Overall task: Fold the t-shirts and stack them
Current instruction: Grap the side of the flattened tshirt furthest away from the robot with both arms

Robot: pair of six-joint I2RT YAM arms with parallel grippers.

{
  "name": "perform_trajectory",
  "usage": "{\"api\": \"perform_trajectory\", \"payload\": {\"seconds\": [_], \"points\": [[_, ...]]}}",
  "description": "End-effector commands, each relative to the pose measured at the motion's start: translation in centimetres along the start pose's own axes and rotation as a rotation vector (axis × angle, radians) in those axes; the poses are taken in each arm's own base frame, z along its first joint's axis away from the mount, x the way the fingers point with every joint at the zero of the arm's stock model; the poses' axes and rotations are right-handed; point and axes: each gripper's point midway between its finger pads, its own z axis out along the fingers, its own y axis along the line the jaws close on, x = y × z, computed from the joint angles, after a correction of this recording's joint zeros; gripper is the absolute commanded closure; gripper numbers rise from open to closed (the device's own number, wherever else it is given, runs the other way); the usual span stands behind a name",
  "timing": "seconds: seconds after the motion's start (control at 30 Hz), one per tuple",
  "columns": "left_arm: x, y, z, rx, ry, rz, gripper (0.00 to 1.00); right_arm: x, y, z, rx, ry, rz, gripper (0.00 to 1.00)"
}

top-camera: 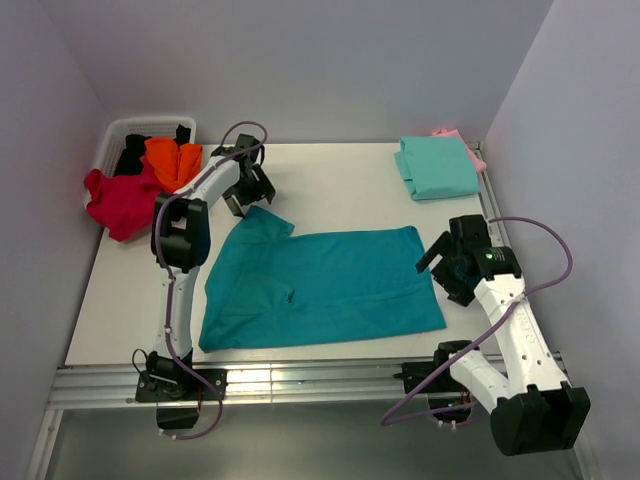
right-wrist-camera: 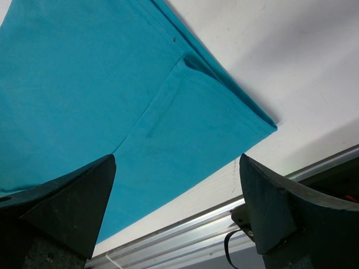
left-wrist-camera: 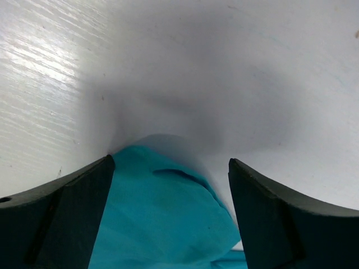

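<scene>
The teal shirt (top-camera: 320, 285) lies spread flat in the middle of the frame, roughly rectangular, with one flap pointing to the upper left and a small crease near its centre. The mint shirt (top-camera: 438, 167) sits folded at the upper right, on top of the pink shirt (top-camera: 446, 132), whose edge peeks out. At the upper left the crimson shirt (top-camera: 118, 198), orange shirt (top-camera: 172, 160) and black shirt (top-camera: 132, 155) lie crumpled together.

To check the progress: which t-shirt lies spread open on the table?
The teal-blue t-shirt, at mid-table. The mint-green t-shirt is folded far right; the crimson t-shirt and orange t-shirt are bunched far left.
</scene>
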Motion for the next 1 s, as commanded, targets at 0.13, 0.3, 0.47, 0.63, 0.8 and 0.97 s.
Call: {"api": "perform_trajectory", "payload": {"seconds": [0.13, 0.3, 0.47, 0.63, 0.8, 0.97], "points": [[-0.2, 0.2, 1.0, -0.023, 0.000, 0.001, 0.35, -0.9, 0.4, 0.4, 0.009, -0.022, 0.006, 0.04], [-0.1, 0.2, 1.0, -0.026, 0.002, 0.003, 0.69, -1.3, 0.7, 1.3, 0.011, -0.028, -0.004, 0.08], [0.1, 0.6, 0.9, -0.032, 0.009, 0.013, 0.73, -4.5, 5.5, 2.8, -0.113, -0.076, -0.014, 0.10], [0.3, 0.9, 0.2, -0.030, 0.024, 0.022, 1.00, -8.5, 9.6, 7.1, -0.064, -0.063, -0.022, 0.11], [0.5, 1.4, -1.1, -0.021, 0.012, 0.043, 1.00, -13.4, 13.6, 10.8, 0.003, -0.088, -0.052, 0.12], [0.8, 2.2, -1.6, -0.050, 0.029, 0.064, 1.00, -16.0, 15.7, 12.8, 0.039, -0.095, -0.062, 0.14]]}}
